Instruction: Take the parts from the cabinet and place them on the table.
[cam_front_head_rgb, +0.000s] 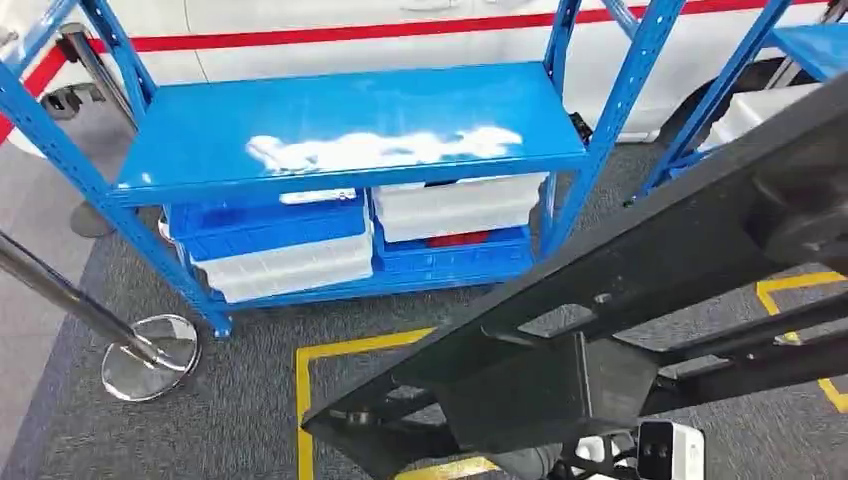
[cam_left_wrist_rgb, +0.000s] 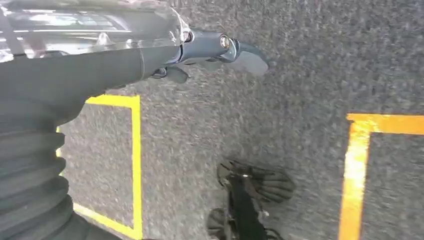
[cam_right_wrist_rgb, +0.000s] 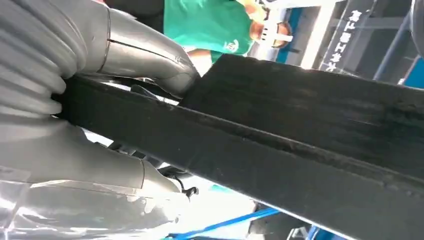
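Long black part (cam_front_head_rgb: 640, 300) is gripped by right hand (cam_right_wrist_rgb: 100, 125), carried in front of the blue rack (cam_front_head_rgb: 350, 140). Left hand (cam_left_wrist_rgb: 210, 55) hangs over carpet w/ nothing held, fingers apart.

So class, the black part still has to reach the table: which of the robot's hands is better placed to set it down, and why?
Right. The right hand already grips the long black part, fingers wrapped around it. The left hand hangs over the carpet, holding nothing.
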